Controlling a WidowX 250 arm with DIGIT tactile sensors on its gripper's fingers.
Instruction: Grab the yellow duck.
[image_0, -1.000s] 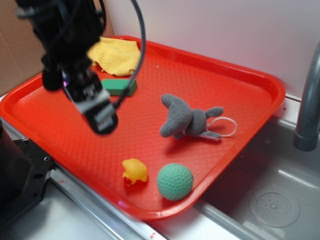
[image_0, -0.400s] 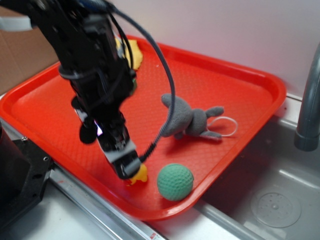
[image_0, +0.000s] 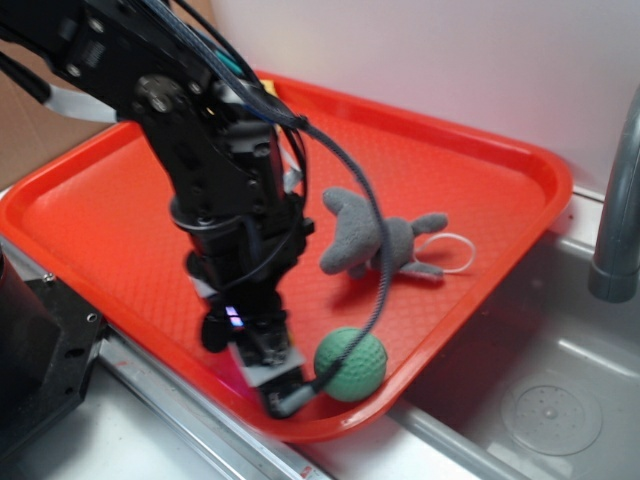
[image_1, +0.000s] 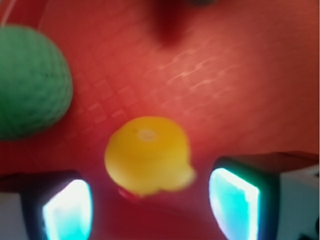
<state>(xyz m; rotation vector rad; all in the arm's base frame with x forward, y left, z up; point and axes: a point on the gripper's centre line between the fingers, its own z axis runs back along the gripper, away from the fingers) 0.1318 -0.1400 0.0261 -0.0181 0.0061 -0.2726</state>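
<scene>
claw wide apart, straddling yellow duck.

The black arm reaches steeply down over the front edge of the tray, its gripper pointing downward with the jaws spread apart, one lit fingertip at each lower corner of the wrist view.

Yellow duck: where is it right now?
Wrist view: the yellow duck sits on the red tray between the open jaws, green ball to its upper left. In the exterior view the arm hides it.
</scene>
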